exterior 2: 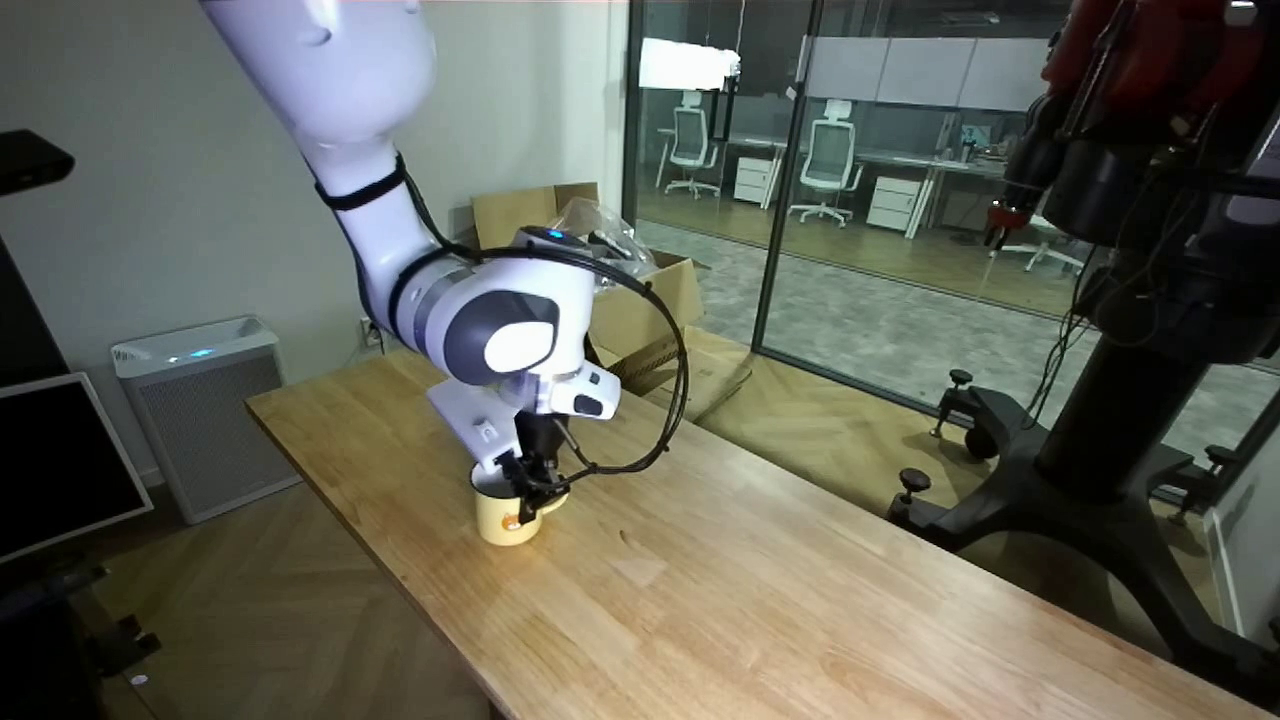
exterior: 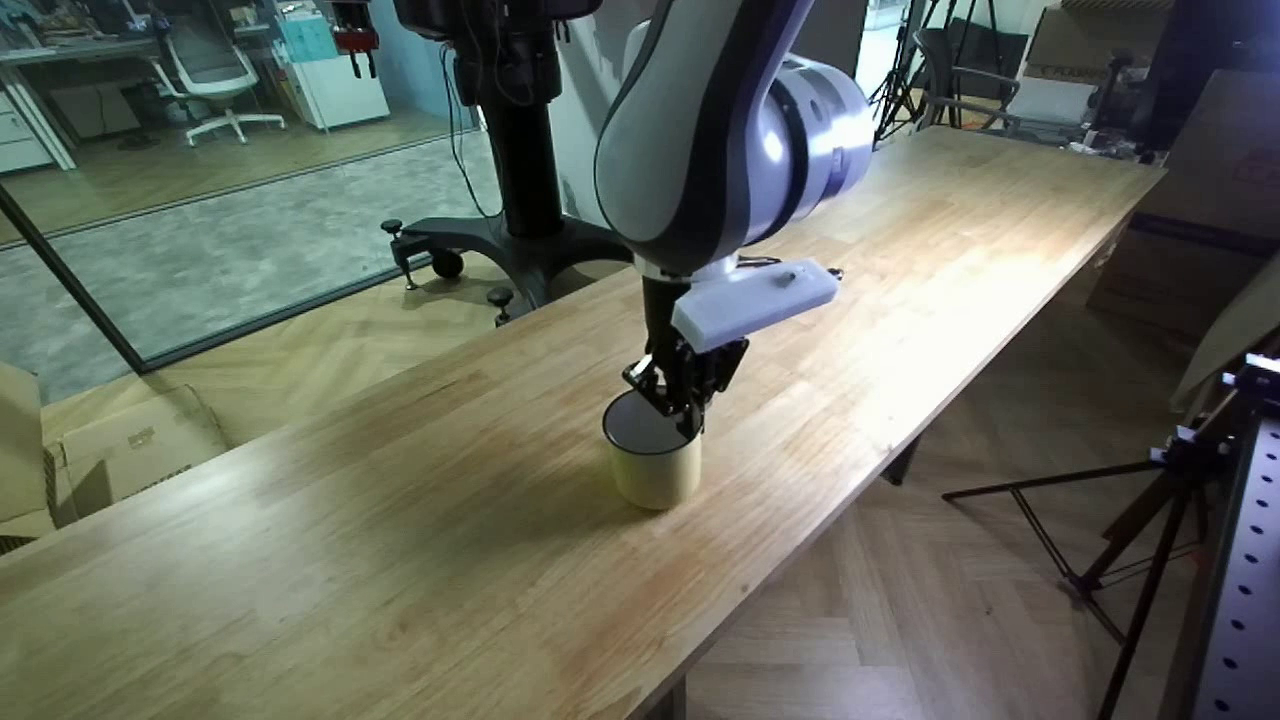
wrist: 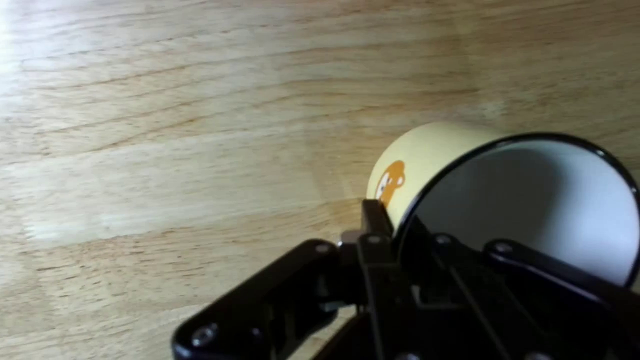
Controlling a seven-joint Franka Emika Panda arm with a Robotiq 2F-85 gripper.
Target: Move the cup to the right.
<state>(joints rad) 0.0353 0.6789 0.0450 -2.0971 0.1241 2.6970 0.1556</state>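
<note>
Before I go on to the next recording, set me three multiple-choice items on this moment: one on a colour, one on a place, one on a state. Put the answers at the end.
1. What colour is the rim of the cup?
A) Red
B) Black
C) Green

2. Where are the jaws?
A) Around the cup's base
B) Well clear of the cup
C) At the cup's rim

3. How is the cup turned?
A) Opening upward
B) Opening downward
C) Lying on its side

1: B, as the wrist view shows a thin black edge around the whitish inside.
2: C, as the wrist view shows the jaws closed across the rim, one inside, one outside.
3: A, as both exterior views look down into the cup from above.
</note>
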